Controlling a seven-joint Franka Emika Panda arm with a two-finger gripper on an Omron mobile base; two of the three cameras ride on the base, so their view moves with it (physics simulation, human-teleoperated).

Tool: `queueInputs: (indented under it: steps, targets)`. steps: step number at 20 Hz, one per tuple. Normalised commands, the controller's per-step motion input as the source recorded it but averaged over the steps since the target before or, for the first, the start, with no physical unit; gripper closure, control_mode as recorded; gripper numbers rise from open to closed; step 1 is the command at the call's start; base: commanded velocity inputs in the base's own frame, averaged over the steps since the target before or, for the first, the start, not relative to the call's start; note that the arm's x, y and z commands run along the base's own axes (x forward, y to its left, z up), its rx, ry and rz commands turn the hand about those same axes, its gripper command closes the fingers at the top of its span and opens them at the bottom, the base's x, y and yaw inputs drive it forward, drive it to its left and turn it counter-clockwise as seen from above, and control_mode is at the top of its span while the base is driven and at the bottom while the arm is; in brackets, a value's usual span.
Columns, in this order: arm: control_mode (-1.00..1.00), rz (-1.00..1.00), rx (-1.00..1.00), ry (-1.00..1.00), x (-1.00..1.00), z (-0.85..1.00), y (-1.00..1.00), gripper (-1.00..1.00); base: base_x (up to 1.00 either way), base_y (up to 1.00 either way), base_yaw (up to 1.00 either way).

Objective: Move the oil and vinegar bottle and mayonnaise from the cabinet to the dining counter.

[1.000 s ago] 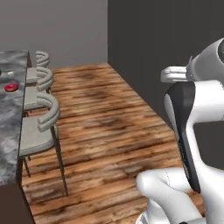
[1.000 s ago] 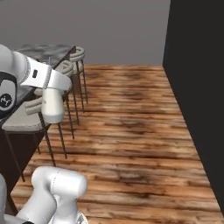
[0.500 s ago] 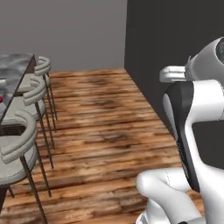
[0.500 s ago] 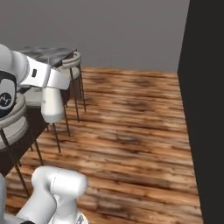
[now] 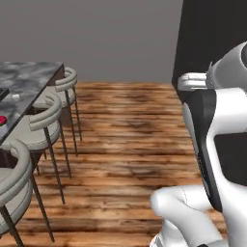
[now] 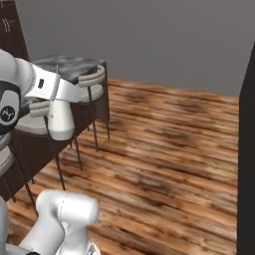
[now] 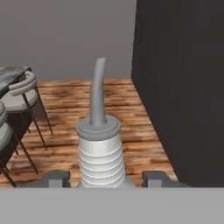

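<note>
where the hand view looks along the claw (image 7: 103, 178), its two dark finger tips (image 7: 56, 178) stand either side of the bottle (image 7: 99, 151), clamped on its lower body, so the one bottle stands upright between them: a ribbed off-white neck, a grey collar, and a thin grey spout that curves a little at the top. what the bottle holds cannot be told. beyond it lies wood plank floor (image 7: 87, 116), with a dark wall (image 7: 179, 87) to the right and a plain grey wall (image 7: 65, 35) behind. at the left edge of that view two stools show, the nearer one cut by the frame and the farther stool (image 7: 19, 94) with a curved grey back on thin dark legs, beside a sliver of the counter (image 7: 8, 72). in the left base view three stools stand in a row along the counter (image 5: 29, 79), whose grey-marbled top carries one small red thing (image 5: 2, 119) at the frame's left edge, too cut off to name. the white arm (image 5: 217, 135) fills the right side there, in front of the dark wall. in the right base view the arm (image 6: 45, 92) reaches across the left side, and behind it the counter (image 6: 69, 63) shows its marbled top and dark wood base, with two stools clearly countable beside it, the farther stool (image 6: 94, 79) at the counter's end. a strip of dark brown panelling (image 6: 10, 30) stands at the upper left.
</note>
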Motion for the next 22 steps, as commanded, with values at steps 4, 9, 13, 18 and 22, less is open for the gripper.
queueInputs:
  steps: [4, 9, 13, 18, 22]
  targets:
    - [1.0, 0.0, 0.0, 0.0, 0.0, 0.0, 0.0, 1.0, 1.0, -0.37, 0.46]
    - [1.0, 0.0, 0.0, 0.0, 0.0, 0.0, 0.0, 1.0, 0.99, -0.62, 0.43]
    - [1.0, 0.0, 0.0, 0.0, 0.0, 0.0, 0.0, 1.0, 0.98, -0.83, 0.37]
    - [1.0, 0.0, 0.0, 0.0, 0.0, 0.0, 0.0, 1.0, 0.99, -0.58, 0.45]
    - [1.0, 0.0, 0.0, 0.0, 0.0, 0.0, 0.0, 1.0, 0.98, -0.41, 0.52]
